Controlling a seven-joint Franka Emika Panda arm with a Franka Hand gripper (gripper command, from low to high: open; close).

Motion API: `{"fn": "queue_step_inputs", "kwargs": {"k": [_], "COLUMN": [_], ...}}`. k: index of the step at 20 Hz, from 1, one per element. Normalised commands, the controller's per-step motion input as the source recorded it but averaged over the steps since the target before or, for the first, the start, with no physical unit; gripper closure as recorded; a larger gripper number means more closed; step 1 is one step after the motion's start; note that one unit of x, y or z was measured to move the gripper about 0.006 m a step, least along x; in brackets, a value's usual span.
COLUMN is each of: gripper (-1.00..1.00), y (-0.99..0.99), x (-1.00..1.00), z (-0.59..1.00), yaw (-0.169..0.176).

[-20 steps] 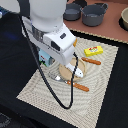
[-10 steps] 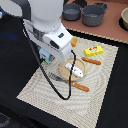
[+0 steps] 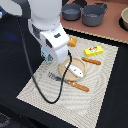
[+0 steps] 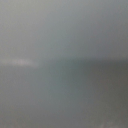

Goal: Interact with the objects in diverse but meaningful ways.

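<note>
My gripper (image 3: 54,59) hangs low over the woven mat, beside the tan round plate (image 3: 64,66). The white wrist body hides its fingers, so I cannot tell whether it is open or shut. A white oblong piece (image 3: 76,71) lies on the plate. An orange bread loaf (image 3: 72,41) sits just behind the wrist. A yellow red-marked packet (image 3: 93,50) lies toward the exterior view's right. Two orange-handled utensils lie on the mat, one (image 3: 91,61) near the packet and one (image 3: 78,86) in front of the plate. The blue-and-white carton is only partly in view. The wrist view is a featureless grey blur.
Two grey pots (image 3: 71,11) (image 3: 94,14) stand at the back, with a tan bowl (image 3: 124,18) at the far right. The grey end of one utensil (image 3: 54,76) lies by the plate. A black cable (image 3: 37,85) loops from the arm over the mat (image 3: 100,100).
</note>
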Motion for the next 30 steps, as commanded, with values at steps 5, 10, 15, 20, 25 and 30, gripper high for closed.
{"fn": "queue_step_inputs", "kwargs": {"k": [5,10,15,20,25,30], "gripper": [1.00,1.00,1.00,1.00,1.00,1.00], "y": [0.13,0.30,0.23,0.13,-0.01,-0.01], "x": [-0.32,-0.77,-0.59,-0.38,0.01,0.00], "z": [0.06,-0.01,-0.13,-0.23,-0.03,-0.08], "yaw": [-0.144,0.000,0.000,-0.004,-0.054,-0.063]}}
